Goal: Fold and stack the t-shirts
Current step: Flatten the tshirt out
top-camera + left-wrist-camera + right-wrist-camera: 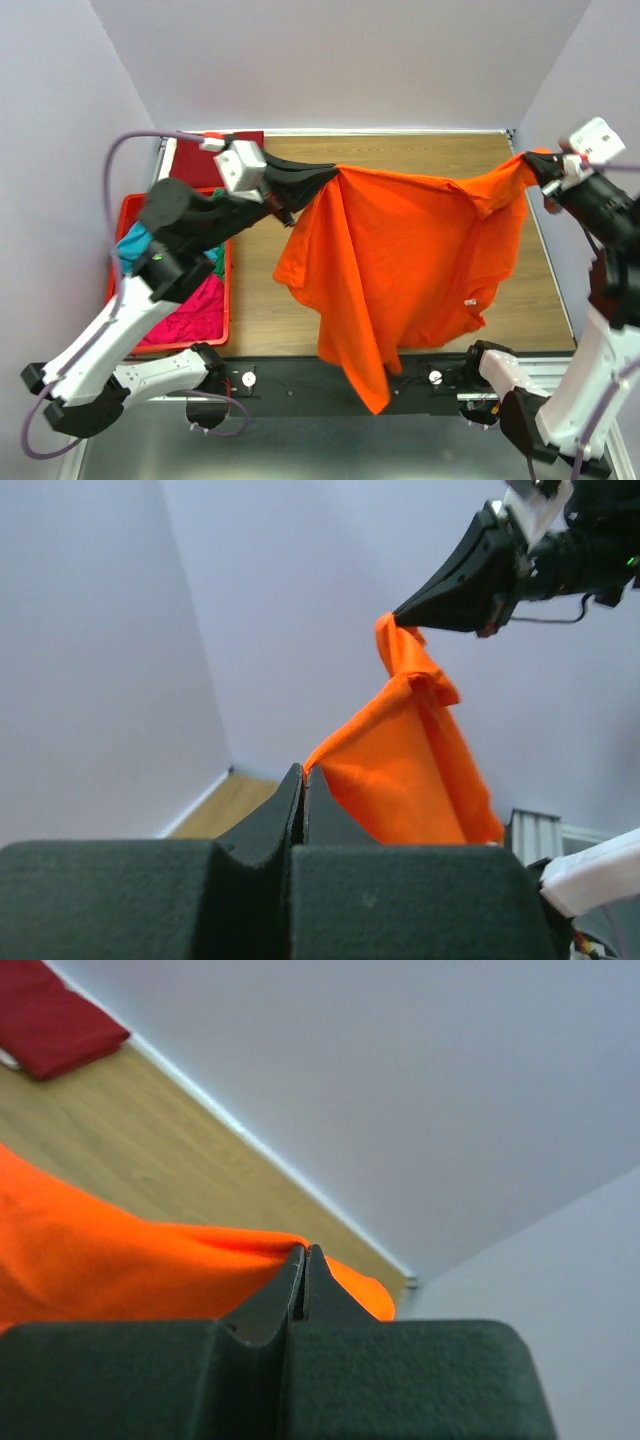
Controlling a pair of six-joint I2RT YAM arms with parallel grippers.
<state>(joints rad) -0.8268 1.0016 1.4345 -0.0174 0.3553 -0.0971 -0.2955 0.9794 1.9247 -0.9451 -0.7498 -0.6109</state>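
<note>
1. Your left gripper: jaws fully closed, pinching one top corner of the orange t-shirt. In the left wrist view the cloth comes straight out from the closed tips.
2. Your right gripper: jaws also fully closed, clamped on the opposite top corner, up by the table's far right corner.
3. The orange t-shirt hangs spread between the two grippers, lifted above the table. Its top edge runs along the far side and sags slightly in the middle.
4. The lower part drapes toward you. In the top view one long point of fabric reaches past the near edge. You can't tell from these views whether any of it touches the wood.
5. A dark red t-shirt lies folded flat at the far left corner of the table.
6. A red crate sits at the left edge, holding bunched magenta, teal and green t-shirts. Your left arm covers part of it.
</note>
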